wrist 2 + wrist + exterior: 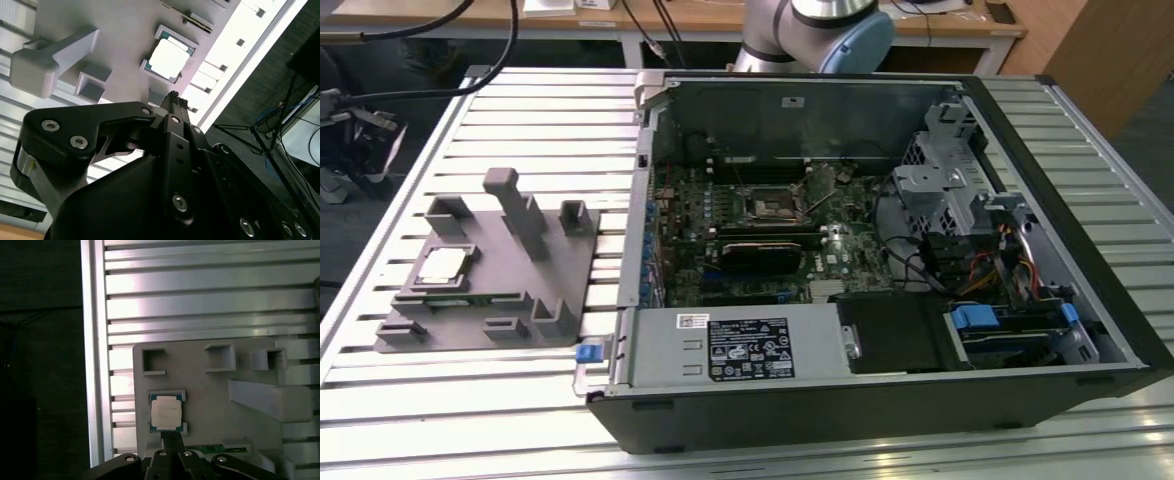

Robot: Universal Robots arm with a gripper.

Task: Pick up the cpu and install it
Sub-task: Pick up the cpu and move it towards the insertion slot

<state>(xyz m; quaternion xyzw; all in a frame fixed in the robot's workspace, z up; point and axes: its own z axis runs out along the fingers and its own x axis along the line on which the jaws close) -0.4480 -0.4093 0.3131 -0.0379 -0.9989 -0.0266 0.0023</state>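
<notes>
The cpu (443,264), a small square chip with a pale silvery top, lies flat in its pocket on the grey fixture (507,290) at the exterior view's left. Both wrist views look down on that cpu (166,413) (169,59) in the fixture (210,400) (125,30). My gripper (172,437) (174,96) hangs above the fixture just off one edge of the chip. Its black fingers are pressed together with nothing between them, and they stay apart from the cpu. The dark square socket (773,204) sits on the motherboard inside the open computer case.
The open computer case (1067,250) lies on the slatted aluminium table (520,110), to the exterior view's right of the fixture. A black heatsink-like block (771,250) sits near the socket. Upright grey posts (520,210) rise from the fixture. The table edge (95,365) runs near the cpu.
</notes>
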